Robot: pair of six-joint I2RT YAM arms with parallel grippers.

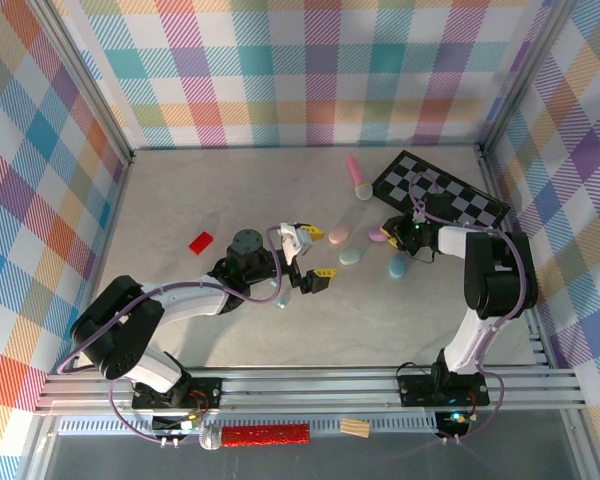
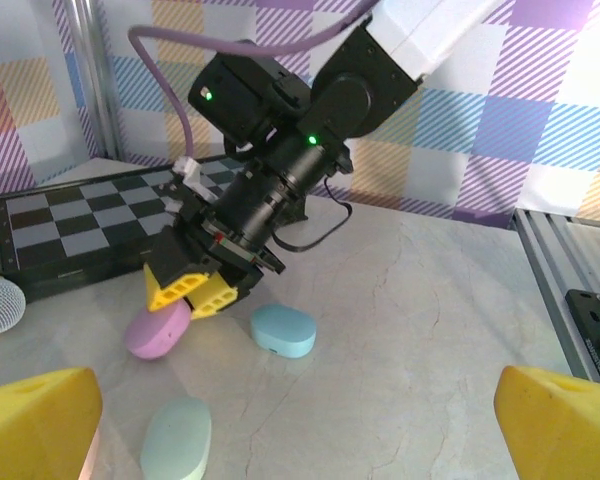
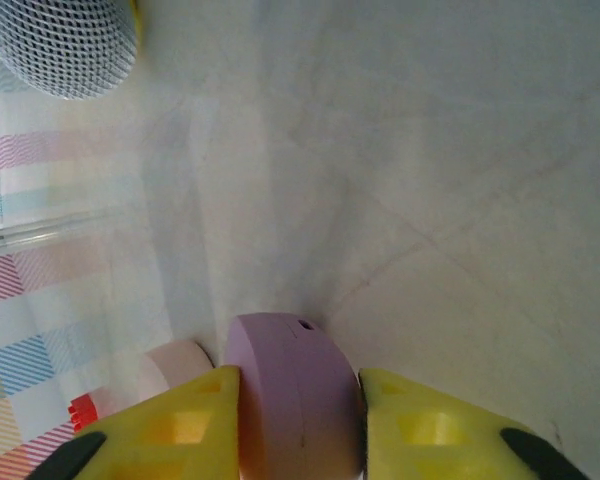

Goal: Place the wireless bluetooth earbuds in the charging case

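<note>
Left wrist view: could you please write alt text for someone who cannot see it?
The right gripper straddles a purple case on the table; a blue case, a mint case and a chessboard lie nearby. The left gripper stands open.

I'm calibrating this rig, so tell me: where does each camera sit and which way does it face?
Top external: above and behind the bases, looking down at the table; both arms, left gripper and right gripper show.
Left wrist: low over the table, facing the right gripper; own yellow fingertips show at the bottom corners.
Right wrist: looking down past its own fingers at the purple case.
Shared: both wrist views show that case.
</note>
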